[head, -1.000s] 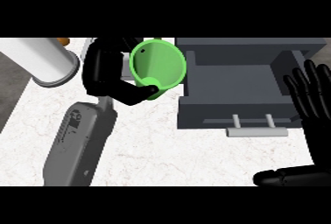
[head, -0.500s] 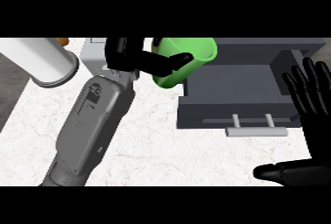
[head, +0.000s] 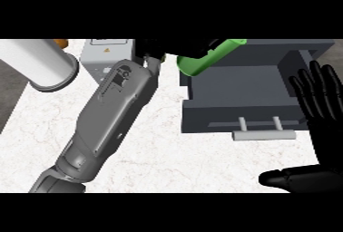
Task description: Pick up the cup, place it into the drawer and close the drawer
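While our left hand [head: 167, 47] curls round the cup [head: 209, 56], the cup sits tilted over the drawer's [head: 241, 88] left rear corner, mouth hidden, probably not touching the drawer floor, though we can't confirm from this angle. Left forearm [head: 107, 118] runs diagonally across the counter [head: 167, 154] from its near left edge toward the far edge. Drawer is pulled open, handle [head: 262, 134] facing the counter's near edge. Our right hand [head: 321, 104] shows at the right edge beside the drawer, fingers straight and up, holding nothing. A white cylinder [head: 36, 63] lies at the counter's far left corner, with a grey box [head: 107, 54] just beside it.
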Controlling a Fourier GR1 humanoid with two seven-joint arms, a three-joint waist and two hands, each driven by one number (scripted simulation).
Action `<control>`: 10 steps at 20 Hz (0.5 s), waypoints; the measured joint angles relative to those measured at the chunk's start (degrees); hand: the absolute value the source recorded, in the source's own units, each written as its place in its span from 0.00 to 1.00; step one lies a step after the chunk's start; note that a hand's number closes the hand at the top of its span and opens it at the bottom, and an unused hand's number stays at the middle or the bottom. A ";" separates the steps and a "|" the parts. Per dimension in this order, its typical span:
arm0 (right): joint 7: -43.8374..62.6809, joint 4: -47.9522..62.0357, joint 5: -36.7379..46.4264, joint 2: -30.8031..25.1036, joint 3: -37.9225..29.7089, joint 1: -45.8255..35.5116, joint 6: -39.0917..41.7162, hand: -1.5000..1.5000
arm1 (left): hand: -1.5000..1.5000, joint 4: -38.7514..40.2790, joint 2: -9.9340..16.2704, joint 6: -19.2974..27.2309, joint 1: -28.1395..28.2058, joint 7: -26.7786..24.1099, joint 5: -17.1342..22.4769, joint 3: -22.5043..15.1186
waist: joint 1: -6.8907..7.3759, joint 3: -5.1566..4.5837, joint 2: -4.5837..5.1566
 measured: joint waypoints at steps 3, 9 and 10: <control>0.19 0.16 -0.72 -0.59 -0.64 -0.39 0.46 0.00 | 1.00 5.40 -0.02 1.46 -2.88 -2.40 2.15 -1.55 | -0.37 0.02 0.08; -0.20 1.39 -0.90 -0.82 -0.94 -1.31 0.73 0.00 | 1.00 14.32 -0.03 3.35 -6.48 -6.30 7.59 -5.96 | -0.84 0.01 0.19; -0.11 1.32 -1.14 -0.95 -0.99 -1.24 0.94 0.00 | 1.00 15.84 -0.03 3.73 -7.17 -6.64 8.59 -6.85 | -1.11 0.01 0.24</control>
